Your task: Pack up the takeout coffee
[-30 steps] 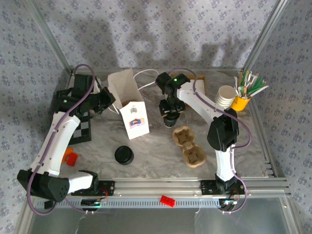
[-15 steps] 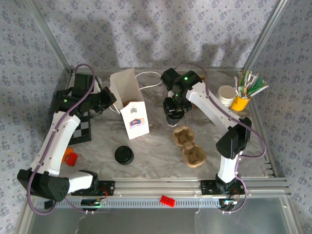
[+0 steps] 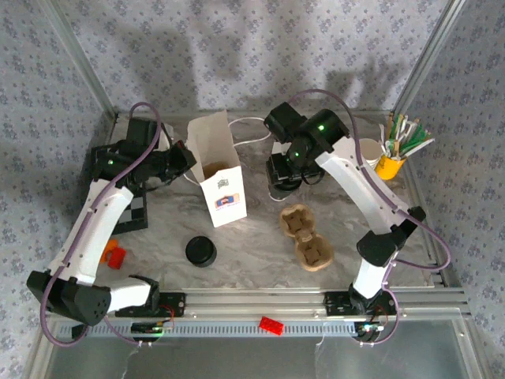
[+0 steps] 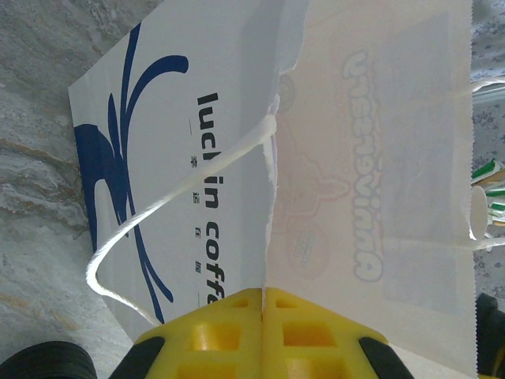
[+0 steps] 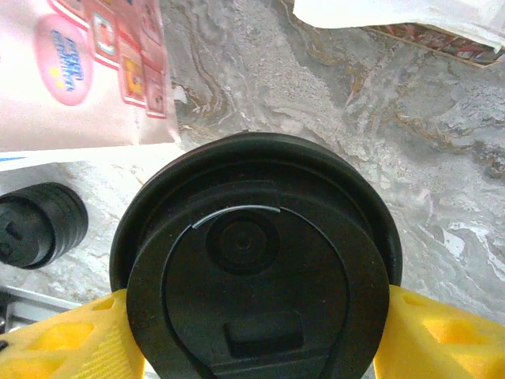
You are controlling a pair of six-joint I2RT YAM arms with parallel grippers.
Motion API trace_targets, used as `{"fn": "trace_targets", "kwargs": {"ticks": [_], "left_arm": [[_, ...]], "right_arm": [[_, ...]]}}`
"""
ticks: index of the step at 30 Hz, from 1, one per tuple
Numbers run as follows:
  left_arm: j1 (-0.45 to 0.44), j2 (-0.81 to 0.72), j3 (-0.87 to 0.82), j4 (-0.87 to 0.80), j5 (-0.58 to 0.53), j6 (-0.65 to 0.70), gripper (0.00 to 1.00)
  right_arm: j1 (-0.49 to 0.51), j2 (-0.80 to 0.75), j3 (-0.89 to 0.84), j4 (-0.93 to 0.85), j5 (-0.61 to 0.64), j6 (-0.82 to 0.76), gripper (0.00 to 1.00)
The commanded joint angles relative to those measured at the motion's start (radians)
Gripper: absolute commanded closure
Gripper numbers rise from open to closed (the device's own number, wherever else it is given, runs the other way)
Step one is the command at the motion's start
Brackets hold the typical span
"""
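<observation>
- The takeout coffee (image 5: 254, 268), a small paper cup with a dark round plastic lid, is clamped between the yellow fingers of the right gripper (image 5: 256, 335). The jaws are spread to the lid's width and press on both of its sides. It sits to the right of the tall white paper bag (image 3: 222, 189) with blue print, near it but apart.
- The left gripper (image 4: 264, 320) is pinched tight on the bag's top rim at its left side, so the mouth stands open and upright.
- Judged step: carry the cup over the bag's mouth and lower it in. (The brown cardboard two-well cup carrier (image 3: 306, 237), right of the bag and nearer the arm bases, is the other possible home; I cannot tell which is meant.)
- To do it well, hold the cup level and lift it clear of the bag's right wall. Centre it over the opening before descending, and let go only once the base rests.
- The left pinch should stay steady so the thin paper does not fold inward.
- The cup is off the marbled table.
</observation>
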Motion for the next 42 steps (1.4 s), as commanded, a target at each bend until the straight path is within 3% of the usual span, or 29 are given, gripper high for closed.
{"fn": "trace_targets", "kwargs": {"ticks": [1, 19, 42], "left_arm": [[-0.019, 0.001, 0.031, 0.017, 0.007, -0.021, 1.00], [-0.088, 0.014, 0.037, 0.038, -0.049, -0.057, 1.00], [-0.164, 0.016, 0.049, 0.079, -0.090, -0.111, 1.00]], "right_arm": [[0.018, -0.037, 0.089, -0.099, 0.023, 0.028, 0.33], [0.072, -0.033, 0.435, -0.190, -0.041, 0.027, 0.34], [0.081, 0.041, 0.475, 0.047, -0.161, 0.033, 0.35]]}}
